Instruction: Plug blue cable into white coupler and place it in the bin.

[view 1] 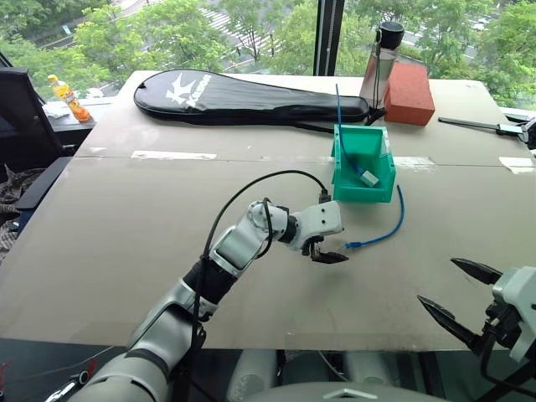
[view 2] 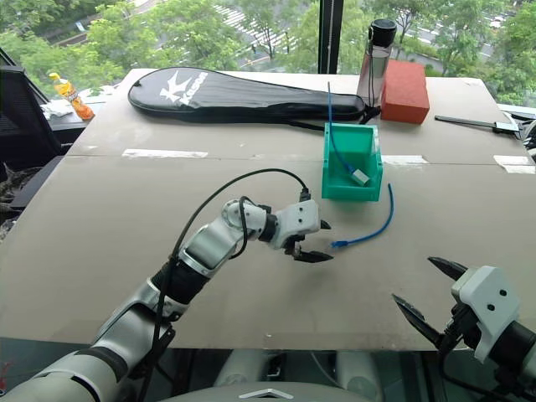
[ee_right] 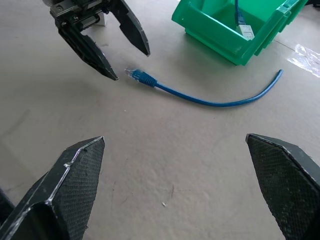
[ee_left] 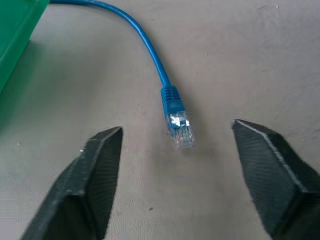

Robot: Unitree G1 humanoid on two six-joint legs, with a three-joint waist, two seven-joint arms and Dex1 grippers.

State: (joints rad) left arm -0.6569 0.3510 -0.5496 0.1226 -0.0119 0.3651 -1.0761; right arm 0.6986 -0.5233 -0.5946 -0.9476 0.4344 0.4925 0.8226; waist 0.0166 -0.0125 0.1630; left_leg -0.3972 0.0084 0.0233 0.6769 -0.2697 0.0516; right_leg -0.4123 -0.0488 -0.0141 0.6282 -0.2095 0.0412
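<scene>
A black racket case [view 1: 251, 98] with white lettering lies along the far edge of the cardboard-covered table [view 1: 126, 243]. Near the far right corner a clear bottle [view 1: 381, 67] with a black cap stands just beside a red brick-like block [view 1: 409, 94]. On a side surface past the far left corner stands a small bottle of orange drink [view 1: 69, 99]. Strips of clear tape [view 1: 174, 155] cross the cardboard seam.

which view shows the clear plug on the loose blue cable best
The left wrist view: the clear plug of the blue cable lies large between the left gripper's open fingers. The right wrist view shows it smaller; the eye views show it tiny.
</scene>
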